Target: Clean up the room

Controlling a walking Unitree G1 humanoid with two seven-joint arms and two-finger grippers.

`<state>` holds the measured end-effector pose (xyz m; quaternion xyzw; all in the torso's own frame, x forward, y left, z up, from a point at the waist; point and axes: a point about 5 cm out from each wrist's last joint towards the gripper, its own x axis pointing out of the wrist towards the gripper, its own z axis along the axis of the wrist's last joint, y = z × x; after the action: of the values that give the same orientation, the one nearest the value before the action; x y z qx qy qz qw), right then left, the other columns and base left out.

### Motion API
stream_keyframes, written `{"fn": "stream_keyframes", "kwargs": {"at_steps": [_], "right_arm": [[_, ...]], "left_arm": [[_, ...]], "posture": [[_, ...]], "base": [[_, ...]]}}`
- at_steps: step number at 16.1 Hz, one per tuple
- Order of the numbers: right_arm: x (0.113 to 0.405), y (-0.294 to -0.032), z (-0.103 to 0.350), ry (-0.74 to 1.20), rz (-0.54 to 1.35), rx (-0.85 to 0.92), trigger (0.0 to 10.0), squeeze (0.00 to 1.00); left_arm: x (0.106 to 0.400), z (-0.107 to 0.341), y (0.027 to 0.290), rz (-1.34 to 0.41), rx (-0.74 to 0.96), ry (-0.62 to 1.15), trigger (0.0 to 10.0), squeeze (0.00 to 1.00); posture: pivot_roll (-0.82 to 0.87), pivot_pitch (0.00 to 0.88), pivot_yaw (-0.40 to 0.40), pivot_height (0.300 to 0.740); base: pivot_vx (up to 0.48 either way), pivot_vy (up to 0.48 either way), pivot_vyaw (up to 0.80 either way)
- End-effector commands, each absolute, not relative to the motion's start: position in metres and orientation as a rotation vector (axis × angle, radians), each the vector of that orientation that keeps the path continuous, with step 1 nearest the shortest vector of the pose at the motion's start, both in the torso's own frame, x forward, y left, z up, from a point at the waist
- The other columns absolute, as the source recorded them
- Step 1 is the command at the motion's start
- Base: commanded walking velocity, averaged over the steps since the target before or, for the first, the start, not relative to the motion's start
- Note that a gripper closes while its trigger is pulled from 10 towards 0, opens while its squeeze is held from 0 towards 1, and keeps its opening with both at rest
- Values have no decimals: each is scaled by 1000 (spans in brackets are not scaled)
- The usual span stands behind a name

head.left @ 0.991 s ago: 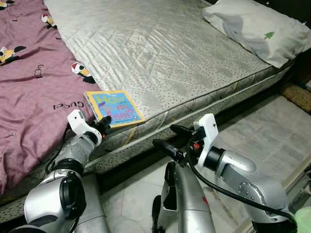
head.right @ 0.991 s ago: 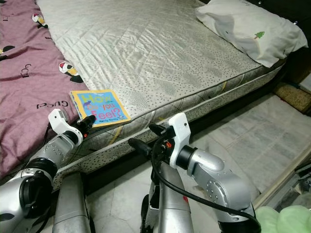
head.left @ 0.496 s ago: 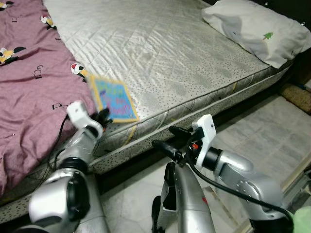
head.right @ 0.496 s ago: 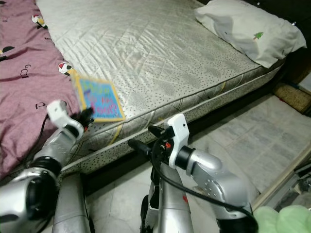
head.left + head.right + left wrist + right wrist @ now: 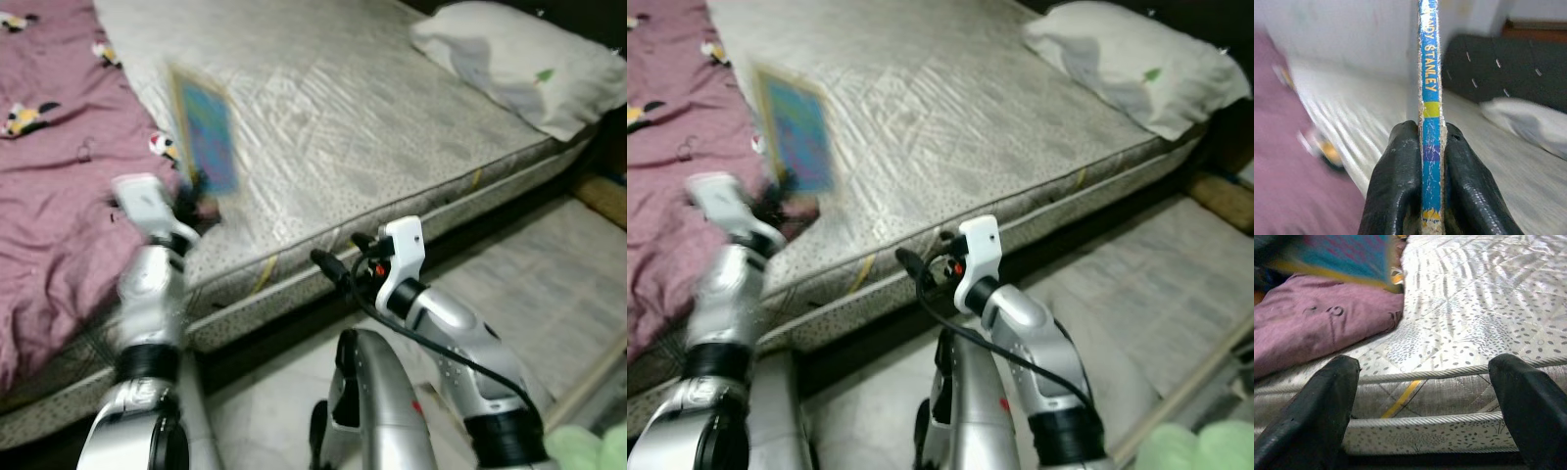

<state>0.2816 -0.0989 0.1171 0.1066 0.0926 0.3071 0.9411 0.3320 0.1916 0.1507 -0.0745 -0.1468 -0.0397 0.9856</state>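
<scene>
Blue-covered book (image 5: 203,129) is clamped at its lower edge in the left tool (image 5: 199,199), held upright above the bed (image 5: 392,147). Right tool (image 5: 1420,396) hovers spread apart at the mattress edge. Pickup done; stowing remains.

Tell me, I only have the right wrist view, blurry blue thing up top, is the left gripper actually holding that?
Observer: Yes. In the left wrist view the two black fingers pinch the picture book by its edge.
Operator: Is it off the bed?
Observer: Yes. The left gripper holds it tilted up above the mattress, beside the purple blanket.
Operator: Anything else on the bed?
Observer: A white pillow lies at the far right corner.
</scene>
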Motion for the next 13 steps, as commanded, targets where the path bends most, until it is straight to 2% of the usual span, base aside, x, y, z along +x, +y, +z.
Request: {"fn": "stream_keyframes", "kwargs": {"at_steps": [1,5,7,12,13], "right_arm": [[282,-100,114,168,594,250,10000,0],[295,-87,117,106,511,260,10000,0],[296,-94,119,56,471,255,10000,0],[305,-110,119,20,369,238,10000,0],[308,-109,122,6,364,233,10000,0]], "left_arm": [[322,157,193,-64,-56,-348,0,0],[288,174,191,-2,81,-409,0,0],[268,162,182,7,105,-353,0,0],[241,135,171,100,147,-220,0,0],[241,135,170,107,166,-213,4941,0]], "posture": [[45,0,-37,488],[72,0,-34,488],[68,0,-47,488],[66,0,-46,531],[57,0,-36,541]], "base": [[0,0,0],[0,0,0],[0,0,0],[0,0,0],[0,0,0]]}}
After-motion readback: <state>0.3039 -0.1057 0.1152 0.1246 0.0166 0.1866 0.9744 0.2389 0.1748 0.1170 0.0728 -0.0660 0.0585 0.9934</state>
